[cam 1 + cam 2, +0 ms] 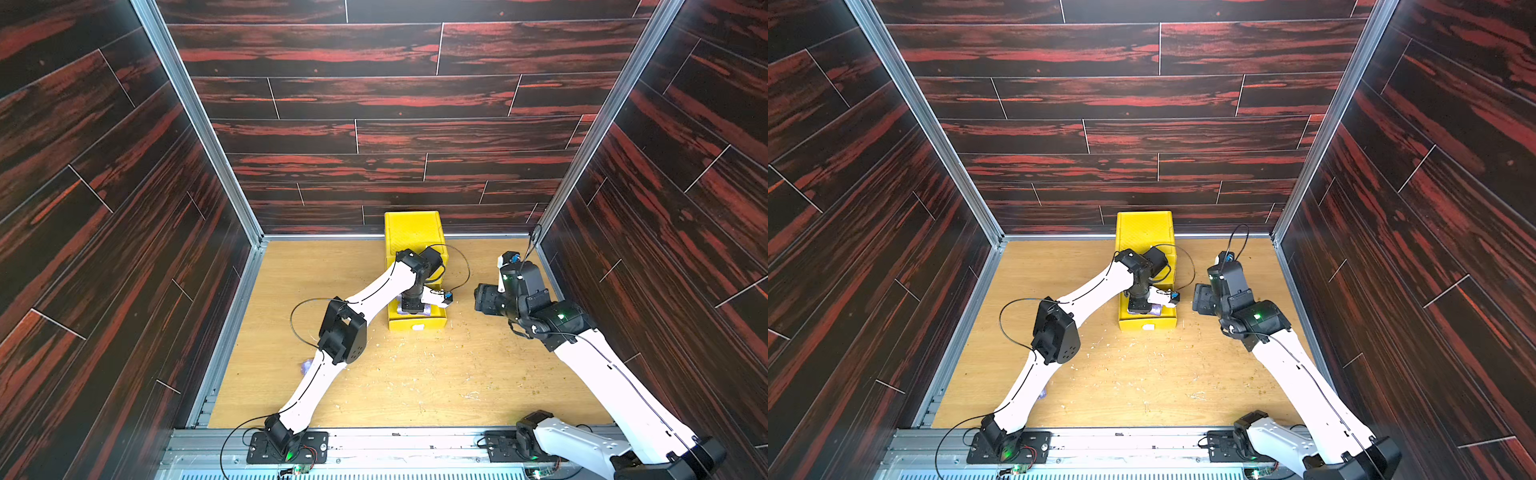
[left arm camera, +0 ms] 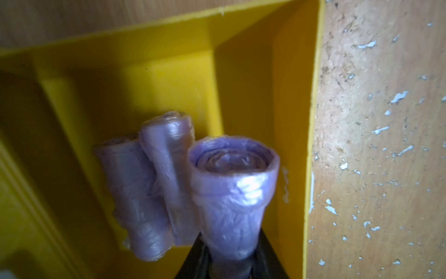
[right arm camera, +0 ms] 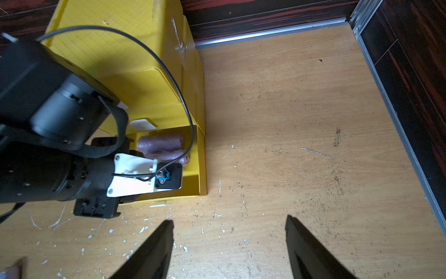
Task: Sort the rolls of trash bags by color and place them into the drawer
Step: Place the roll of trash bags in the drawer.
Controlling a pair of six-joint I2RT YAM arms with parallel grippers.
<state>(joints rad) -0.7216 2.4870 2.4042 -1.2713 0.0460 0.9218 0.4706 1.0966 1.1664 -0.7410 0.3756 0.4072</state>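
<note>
While a lone purple roll (image 1: 306, 366) is lying on the wooden table (image 3: 289, 108) close to the front, half hidden under the left arm, the right gripper (image 3: 228, 219) is hanging a bit farther in. It is over bare table just beside the pulled-out drawer, with its two dark fingers standing wide apart and holding nothing. Farther in, the left gripper (image 2: 230, 267) is pointing down into the bottom drawer (image 2: 289, 96) of the yellow cabinet (image 1: 411, 232). It is pinching the held purple roll (image 2: 233, 193) by one end, over the inside of the drawer and close to one drawer wall. Right next to it, two purple rolls (image 2: 135, 193) are lying side by side and touching on the drawer floor. Behind that, the rest of the cabinet is standing against the back wall, with its upper drawers looking shut. So the step in hand is looking like dropping a purple roll in with its friends. No pink or green rolls are showing anywhere, so those are probably put away, and the job is looking nearly done. Next, the left fingers are needing to open enough to let the roll fall beside the other two. Then the arm is needing to lift straight up so it is not bumping the drawer walls. After that, one of the arms is needing to fetch the lone roll from the table, and the drawer is needing a push to close.
</note>
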